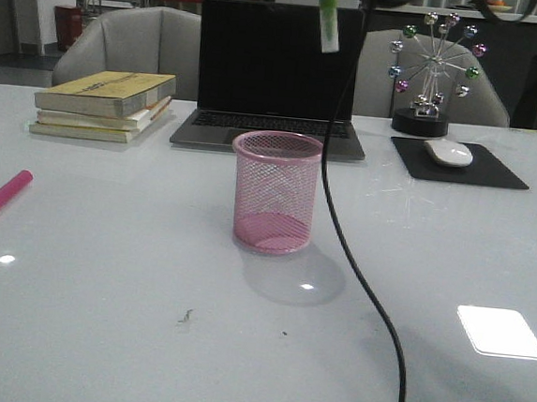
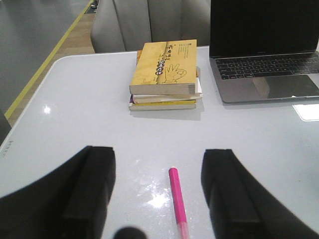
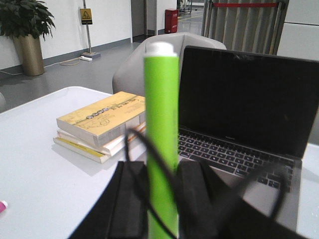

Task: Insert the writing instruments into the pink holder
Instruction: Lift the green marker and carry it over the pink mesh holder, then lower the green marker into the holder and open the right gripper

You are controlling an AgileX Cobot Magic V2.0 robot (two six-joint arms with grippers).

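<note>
Views show green marker (image 1: 329, 23), light, rigid, slick-barrelled, pinched mid-barrel by right pincer (image 3: 160, 199) high above pink holder (image 1: 273, 204); pink marker (image 2: 177, 199), best gripped mid-barrel, lies on worktop (image 1: 130, 283) below spread left pincer (image 2: 157, 191) fingers.

The table (image 1: 98, 318) is smooth and glossy, mirroring lights. The pink holder (image 1: 274, 192) is wire mesh. Clamped in the right gripper (image 3: 162, 199), the green marker (image 3: 161, 124) looks smooth and matt. Below the left gripper's (image 2: 159, 199) matt black fingers (image 2: 89, 194) lies a slightly shiny pink marker (image 2: 176, 196).
</note>
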